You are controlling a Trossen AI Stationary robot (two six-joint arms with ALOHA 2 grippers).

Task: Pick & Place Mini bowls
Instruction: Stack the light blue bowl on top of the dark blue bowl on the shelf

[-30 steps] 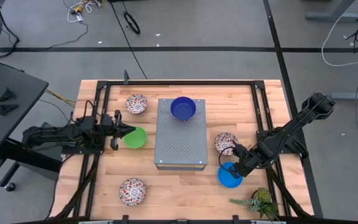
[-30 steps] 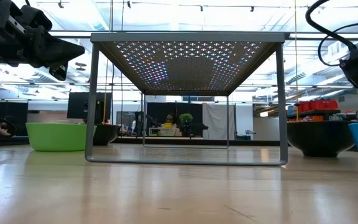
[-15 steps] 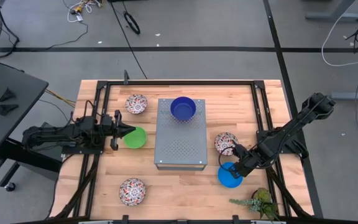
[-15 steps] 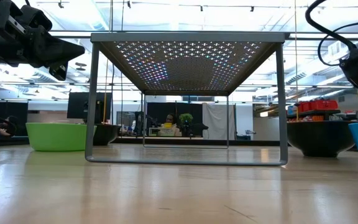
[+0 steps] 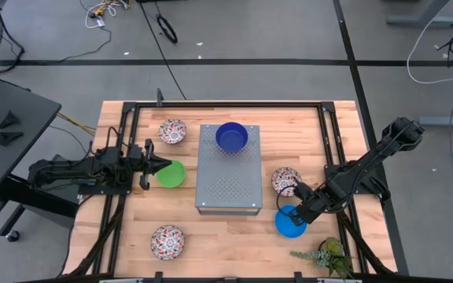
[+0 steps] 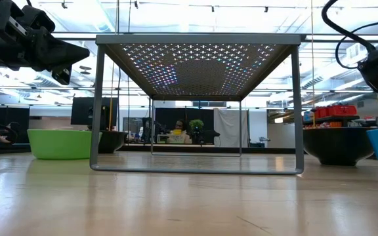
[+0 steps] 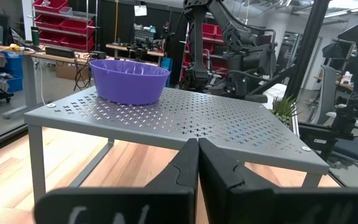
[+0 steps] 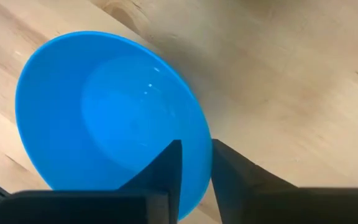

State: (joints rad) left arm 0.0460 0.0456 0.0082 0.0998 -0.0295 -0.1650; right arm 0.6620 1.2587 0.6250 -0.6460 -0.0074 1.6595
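The bright blue mini bowl (image 5: 289,222) (image 8: 104,112) stands on the table at the near right, with my right gripper (image 5: 299,211) (image 8: 196,168) closing on its rim from above. A navy bowl (image 5: 231,137) sits on top of the grey perforated box (image 5: 228,185). A green bowl (image 5: 171,173) stands left of the box, right in front of my left gripper (image 5: 160,165) (image 7: 197,165), which is shut, level and touching nothing. White floral bowls rest on the wood at the far left (image 5: 172,131), near left (image 5: 167,241) and right (image 5: 286,181). My right gripper is closing on the blue bowl's rim (image 8: 205,140) on the side toward the table's right edge. One finger (image 8: 169,165) is inside the bowl and the other (image 8: 235,171) outside its wall. The fingers point steeply down. The bowl stands upright on the table.
A small potted plant (image 5: 325,253) stands at the near right corner, close to the blue bowl. The floral bowl beside the box lies just beyond my right gripper. Black rails (image 5: 226,103) frame the wooden top.
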